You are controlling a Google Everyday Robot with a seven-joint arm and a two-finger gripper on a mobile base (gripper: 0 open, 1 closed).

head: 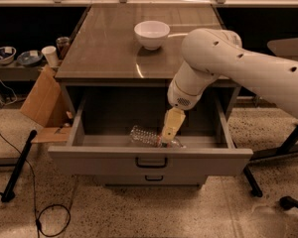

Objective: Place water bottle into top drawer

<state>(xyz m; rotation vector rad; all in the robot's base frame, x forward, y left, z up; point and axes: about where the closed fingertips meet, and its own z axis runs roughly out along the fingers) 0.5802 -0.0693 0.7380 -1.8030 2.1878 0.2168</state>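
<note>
The water bottle [145, 136] is a clear ribbed plastic bottle lying on its side on the floor of the open top drawer [150, 161], near its front panel. My gripper [170, 133] hangs down into the drawer from the white arm, its yellowish fingers right at the bottle's right end, near the cap. The cap end is partly hidden behind the fingers and the drawer front. The drawer is pulled fully out, its dark bar handle at the centre of the front panel.
A white bowl [152, 33] stands on the cabinet top [109, 48] at the back. A narrower drawer front [154, 179] sits below. A cardboard box [43, 100] leans at the left, a chair base [288, 148] stands at the right, and cables lie on the floor.
</note>
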